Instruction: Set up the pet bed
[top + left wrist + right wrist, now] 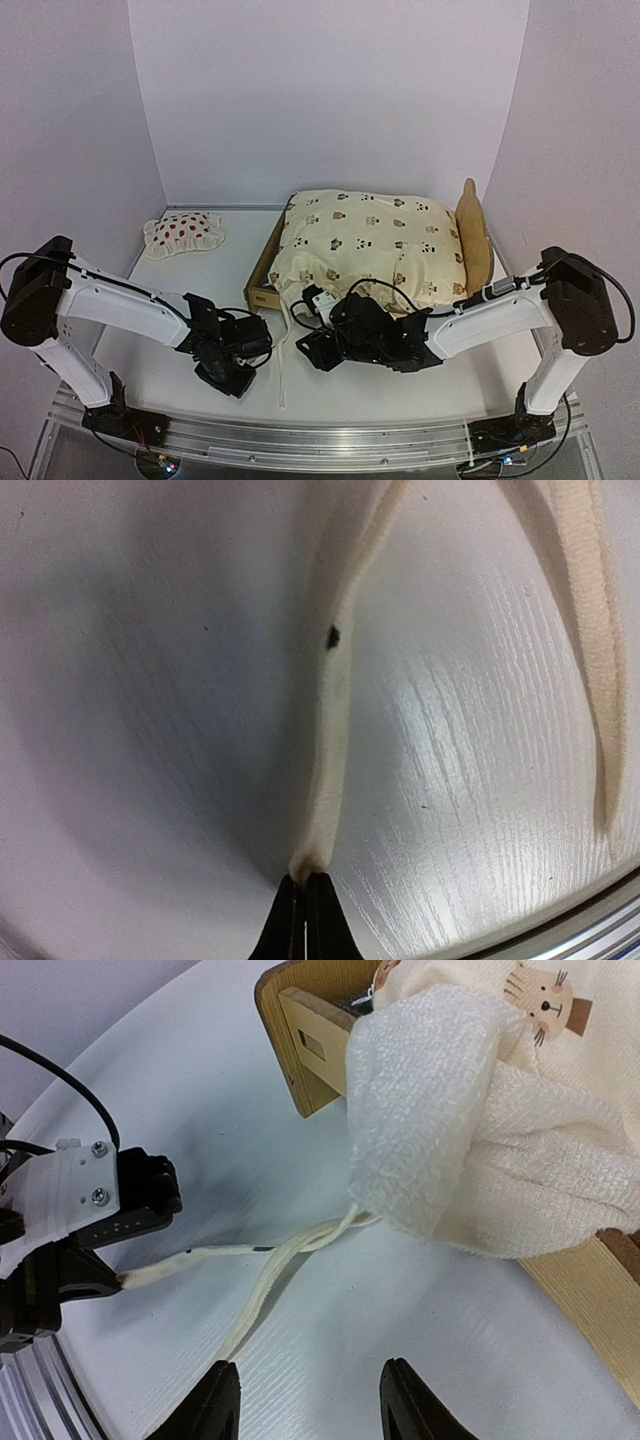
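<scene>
The plywood pet bed (262, 270) stands at the back middle of the table, its headboard (474, 235) at the right end. A cream animal-print cover (370, 250) lies on it and hangs over the near corner (450, 1140); the bed's wooden corner post (310, 1050) shows there. Two cream tie strings (290, 1250) trail from the cover onto the table. My left gripper (305, 900) is shut on the end of one tie string (335, 700), low over the table. My right gripper (310, 1400) is open and empty just above the table, near the other string.
A small white strawberry-print pillow (183, 233) lies at the back left. The white table (180, 290) ends in a metal rail (300, 440) at the front. White walls close in the back and sides.
</scene>
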You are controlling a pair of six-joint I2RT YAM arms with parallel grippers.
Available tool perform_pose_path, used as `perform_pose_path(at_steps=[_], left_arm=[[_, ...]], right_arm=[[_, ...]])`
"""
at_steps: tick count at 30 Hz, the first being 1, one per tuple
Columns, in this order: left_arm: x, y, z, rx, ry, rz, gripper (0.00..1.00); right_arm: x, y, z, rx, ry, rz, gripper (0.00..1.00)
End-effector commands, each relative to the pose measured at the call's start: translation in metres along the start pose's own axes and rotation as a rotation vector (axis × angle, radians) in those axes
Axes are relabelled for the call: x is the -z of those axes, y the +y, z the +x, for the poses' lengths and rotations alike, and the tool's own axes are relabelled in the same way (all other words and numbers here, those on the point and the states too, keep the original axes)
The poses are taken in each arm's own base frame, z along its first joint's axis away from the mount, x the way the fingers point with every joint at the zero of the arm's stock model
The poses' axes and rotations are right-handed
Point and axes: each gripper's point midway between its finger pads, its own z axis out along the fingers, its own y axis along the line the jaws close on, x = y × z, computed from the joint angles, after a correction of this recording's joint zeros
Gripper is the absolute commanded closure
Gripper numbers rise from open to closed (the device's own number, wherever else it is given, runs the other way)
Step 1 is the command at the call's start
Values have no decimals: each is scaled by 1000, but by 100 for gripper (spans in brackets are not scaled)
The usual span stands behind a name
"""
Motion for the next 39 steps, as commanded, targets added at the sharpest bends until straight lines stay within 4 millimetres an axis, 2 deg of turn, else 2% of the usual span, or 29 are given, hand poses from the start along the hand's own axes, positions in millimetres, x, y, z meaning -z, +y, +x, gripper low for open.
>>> perform_pose_path(at_steps=[1, 8, 16, 29, 34, 39], left_arm=[[-8, 7, 0, 15, -21, -12, 100], [17, -7, -20, 34, -150, 98, 100], [18, -8, -18, 49, -169, 131, 100], [23, -11, -18, 36, -204, 181, 100], [26, -12, -18, 31, -214, 197, 100], [28, -11, -19, 32, -228, 200, 100]], right_arm=[[-5, 3, -7, 10, -11, 7, 51], [-23, 16, -29, 24, -47, 2, 51], [-54, -7, -42, -5, -111, 187, 50], [-82, -21, -45, -14, -213, 290, 52], [-91, -17, -50, -3, -263, 276, 61], [-93, -18, -51, 9, -297, 275, 87]])
